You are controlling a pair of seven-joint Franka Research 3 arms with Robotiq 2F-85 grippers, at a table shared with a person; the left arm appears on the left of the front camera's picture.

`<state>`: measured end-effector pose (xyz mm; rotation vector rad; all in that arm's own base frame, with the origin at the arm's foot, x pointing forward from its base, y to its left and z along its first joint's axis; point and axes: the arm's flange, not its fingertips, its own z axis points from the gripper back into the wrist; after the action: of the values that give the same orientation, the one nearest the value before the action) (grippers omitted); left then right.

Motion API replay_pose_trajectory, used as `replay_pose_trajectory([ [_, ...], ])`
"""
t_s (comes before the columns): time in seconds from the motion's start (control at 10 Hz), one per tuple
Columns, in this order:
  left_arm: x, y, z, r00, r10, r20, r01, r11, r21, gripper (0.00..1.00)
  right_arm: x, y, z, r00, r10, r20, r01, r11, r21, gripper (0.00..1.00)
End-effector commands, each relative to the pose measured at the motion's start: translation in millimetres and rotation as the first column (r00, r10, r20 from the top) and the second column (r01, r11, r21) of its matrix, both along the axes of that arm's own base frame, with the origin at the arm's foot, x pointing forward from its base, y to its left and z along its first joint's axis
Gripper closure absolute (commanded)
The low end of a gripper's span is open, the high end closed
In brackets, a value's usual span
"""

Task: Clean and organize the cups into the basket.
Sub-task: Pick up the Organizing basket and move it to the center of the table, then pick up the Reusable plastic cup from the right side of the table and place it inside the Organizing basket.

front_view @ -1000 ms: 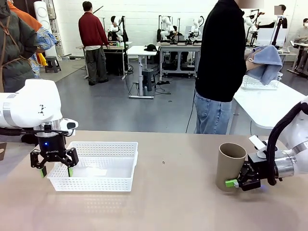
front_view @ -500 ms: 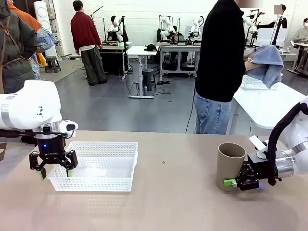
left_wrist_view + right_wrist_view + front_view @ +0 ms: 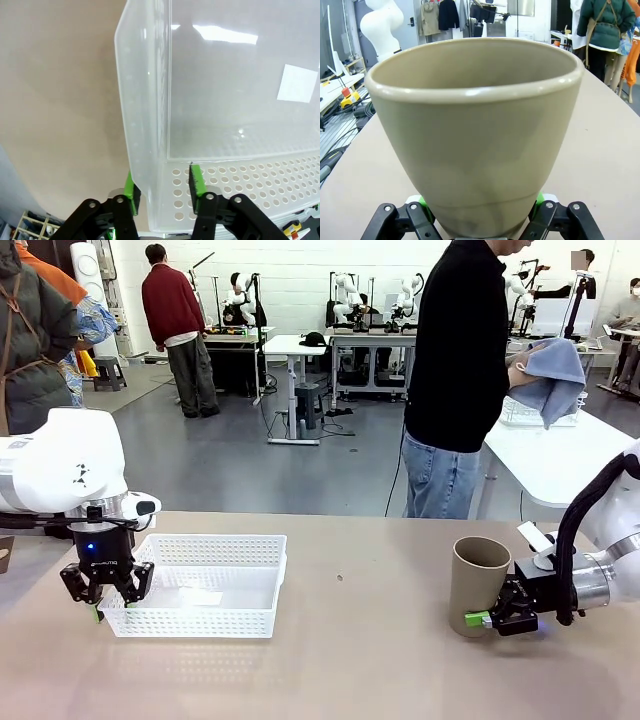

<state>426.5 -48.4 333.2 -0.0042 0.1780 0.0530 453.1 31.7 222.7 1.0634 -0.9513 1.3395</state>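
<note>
The left gripper [image 3: 162, 192] straddles the basket [image 3: 210, 580] wall; the right gripper [image 3: 480, 205] brackets the tan cup [image 3: 478, 585], grip uncertain; next, carry it over.

No legible text, label, brand, number or sign anywhere except the Robotiq name on the left gripper.

Robotics lab / open workshop hall. Evidence: white walls, grey floor, rows of white workbenches [image 3: 300, 345] w/ further robot rigs at rear, cables trailing on floor, several people standing betw. stations. Foreground: beige table [image 3: 360, 640] shared by robot and a person [image 3: 460, 370] who stands at far side.
</note>
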Motion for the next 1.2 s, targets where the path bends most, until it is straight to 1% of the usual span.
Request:
replay_pose_trajectory([
  [0.0, 1.5, 0.7, 0.3, 1.000, -0.005, 0.002, 0.005, 1.000, 0.015, 1.00, 2.7, -2.0, -2.8, 1.000, 0.012, 0.016, -0.012, 1.000, 0.011, 1.00],
  [0.1, 2.2, 0.1, 0.8, 1.000, -0.001, 0.002, 0.001, 1.000, 0.015, 0.96, 2.7, -2.1, -2.7, 1.000, 0.012, 0.016, -0.013, 1.000, 0.011, 1.00],
  [0.2, 2.4, 0.7, 1.0, 1.000, 0.002, 0.007, -0.002, 1.000, 0.015, 1.00, 2.5, -2.0, -3.0, 1.000, 0.016, 0.017, -0.016, 1.000, 0.010, 0.81],
  [0.3, 2.9, 1.0, 1.1, 1.000, 0.004, 0.009, -0.004, 1.000, 0.016, 1.00, 2.6, -2.4, -2.9, 1.000, 0.017, 0.018, -0.017, 1.000, 0.010, 0.81],
  [0.4, 3.5, 1.0, 1.0, 1.000, 0.006, 0.008, -0.006, 1.000, 0.016, 1.00, 2.4, -2.7, -3.1, 1.000, 0.018, 0.019, -0.018, 1.000, 0.009, 1.00],
  [0.5, 4.2, 0.9, 1.1, 1.000, 0.005, 0.009, -0.005, 1.000, 0.015, 1.00, 2.2, -2.9, -3.1, 1.000, 0.020, 0.022, -0.020, 1.000, 0.011, 0.81],
  [0.6, 5.7, 1.3, 1.3, 1.000, 0.010, 0.012, -0.011, 1.000, 0.016, 1.00, 2.0, -2.9, -3.0, 1.000, 0.021, 0.023, -0.021, 1.000, 0.010, 1.00],
  [0.7, 8.1, 0.0, 0.4, 0.999, 0.017, 0.027, -0.017, 1.000, 0.019, 1.00, -1.0, -2.4, -1.2, 0.999, 0.025, 0.021, -0.025, 1.000, 0.003, 1.00],
  [0.8, 11.8, -6.9, 1.6, 0.998, 0.027, 0.060, -0.028, 0.999, 0.020, 1.00, -11.3, -0.7, 11.0, 0.999, -0.001, 0.032, 0.002, 1.000, -0.015, 1.00],
  [1.0, 21.0, -34.0, 10.8, 0.998, -0.014, 0.062, 0.013, 1.000, 0.005, 1.00, -45.4, 11.2, 64.6, 0.994, 0.002, 0.105, -0.003, 1.000, 0.006, 1.00],
  [1.1, 26.2, -53.9, 13.3, 0.996, -0.027, 0.084, 0.026, 1.000, 0.013, 1.00, -55.9, 17.1, 89.3, 0.994, -0.009, 0.107, 0.007, 1.000, 0.012, 1.00],
])
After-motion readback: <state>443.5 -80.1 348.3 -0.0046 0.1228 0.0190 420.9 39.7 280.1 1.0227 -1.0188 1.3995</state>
